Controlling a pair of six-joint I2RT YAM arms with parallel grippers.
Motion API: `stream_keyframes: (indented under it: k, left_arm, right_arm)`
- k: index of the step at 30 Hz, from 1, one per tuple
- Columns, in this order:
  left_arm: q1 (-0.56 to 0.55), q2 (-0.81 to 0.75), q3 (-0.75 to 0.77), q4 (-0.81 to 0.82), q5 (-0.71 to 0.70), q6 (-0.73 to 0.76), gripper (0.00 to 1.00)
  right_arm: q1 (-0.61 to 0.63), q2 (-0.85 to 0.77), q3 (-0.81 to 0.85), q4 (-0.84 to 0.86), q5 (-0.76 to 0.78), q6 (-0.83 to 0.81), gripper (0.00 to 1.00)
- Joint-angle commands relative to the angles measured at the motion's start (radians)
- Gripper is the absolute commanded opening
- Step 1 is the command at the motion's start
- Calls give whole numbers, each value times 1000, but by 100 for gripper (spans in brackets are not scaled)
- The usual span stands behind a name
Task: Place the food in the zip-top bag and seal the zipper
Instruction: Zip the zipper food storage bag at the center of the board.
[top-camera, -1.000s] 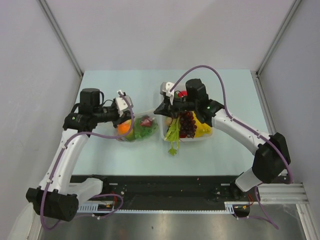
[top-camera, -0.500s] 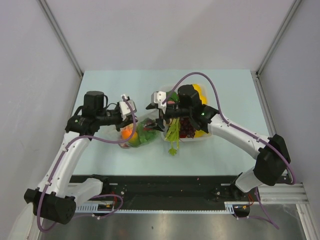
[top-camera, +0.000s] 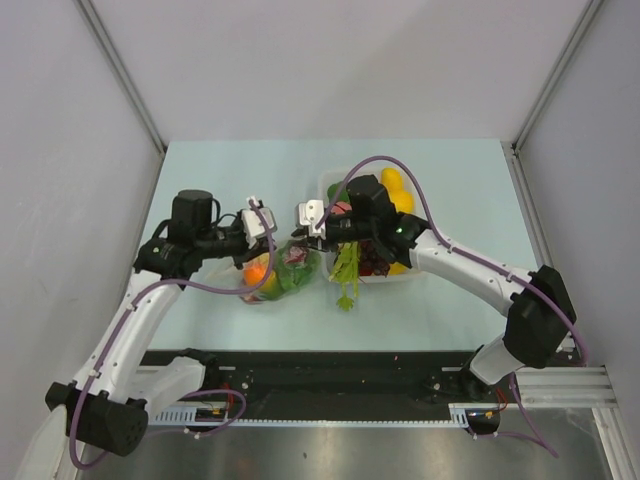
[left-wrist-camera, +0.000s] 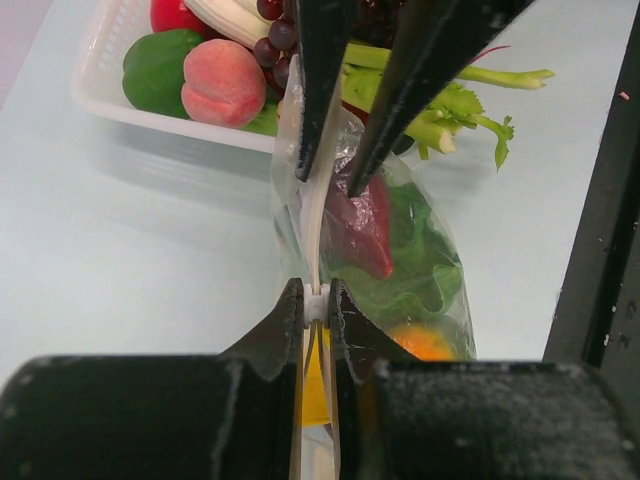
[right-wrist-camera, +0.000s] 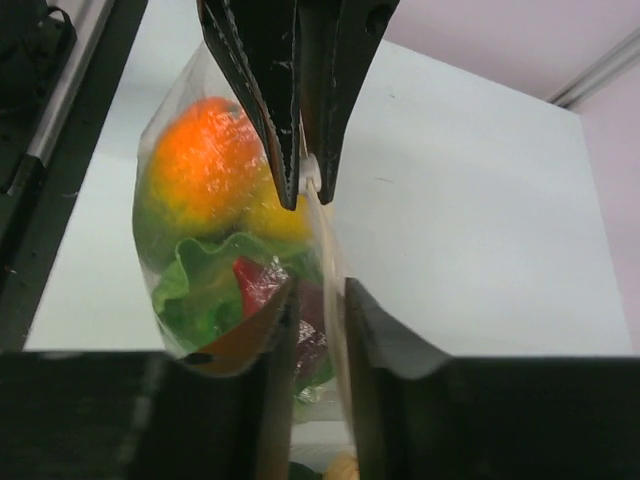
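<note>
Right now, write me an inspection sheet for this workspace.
Surface: pale blue table, no spills seen.
Job's things: zip-top bag between the two grippers, holding an orange fruit, lettuce and a dark red piece; its zipper runs from one gripper to the other.
Clutter: white tray with a peach, green pepper, grapes and yellow fruits; celery hangs over its near edge.
Grippers: left gripper shut on the zipper; right gripper slightly open, straddling the zipper.
Cables: purple cables, one looping along each arm.
Surroundings: grey walls; black rail at the near edge.
</note>
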Motion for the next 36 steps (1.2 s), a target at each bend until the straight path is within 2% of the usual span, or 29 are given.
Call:
stream_keyframes:
  k: [1, 7, 8, 9, 13, 17, 23, 29, 36]
  left_arm:
    - [-4, -50, 8, -2, 0, 5, 2]
    - [-12, -65, 1, -22, -11, -7, 2]
    - [-15, -68, -1, -23, -11, -8, 2]
    - [-15, -73, -4, -25, -12, -10, 2]
    - [-12, -100, -39, -62, -95, 1, 7]
    - [23, -128, -70, -137, -115, 39, 9]
    - [118, -174, -79, -218, -138, 100, 10]
    - [183, -243, -102, -303, -210, 131, 10]
    - [227, -350, -128, -404, -331, 182, 14]
  right_arm:
    - [9, 15, 4, -25, 48, -68, 23]
    - [15, 12, 4, -9, 73, -73, 23]
    - [19, 12, 4, -6, 82, -78, 6]
    - [27, 12, 4, -2, 93, -82, 0]
    - [15, 6, 4, 1, 172, -49, 0]
    - [-25, -2, 4, -4, 189, -4, 0]
    - [-88, -13, 4, -12, 171, 27, 0]
    - [-109, -2, 4, -21, 153, 25, 0]
    - [-125, 6, 4, -13, 134, 16, 0]
